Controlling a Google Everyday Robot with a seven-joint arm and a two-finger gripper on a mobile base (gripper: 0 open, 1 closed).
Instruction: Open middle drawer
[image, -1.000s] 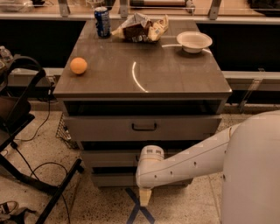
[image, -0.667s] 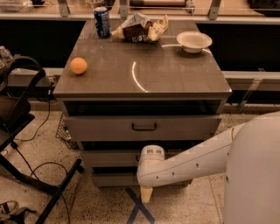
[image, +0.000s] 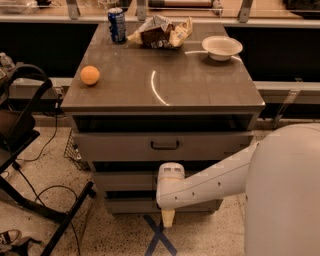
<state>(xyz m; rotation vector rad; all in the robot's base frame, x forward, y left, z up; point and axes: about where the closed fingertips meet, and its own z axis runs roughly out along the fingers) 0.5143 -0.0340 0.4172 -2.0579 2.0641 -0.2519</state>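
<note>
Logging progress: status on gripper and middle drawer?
Gripper low, before the bottom drawer. Wide grey metal middle drawer looks shut. White arm covers its handle.

Handle of the middle drawer (image: 122, 181) behind the wrist (image: 171, 176) above the pincer (image: 168, 218)

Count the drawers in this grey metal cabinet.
3, stacked: the tall grey top drawer, the low middle drawer partly behind the arm, the bottom drawer. The gripper hangs low in front of them.
</note>
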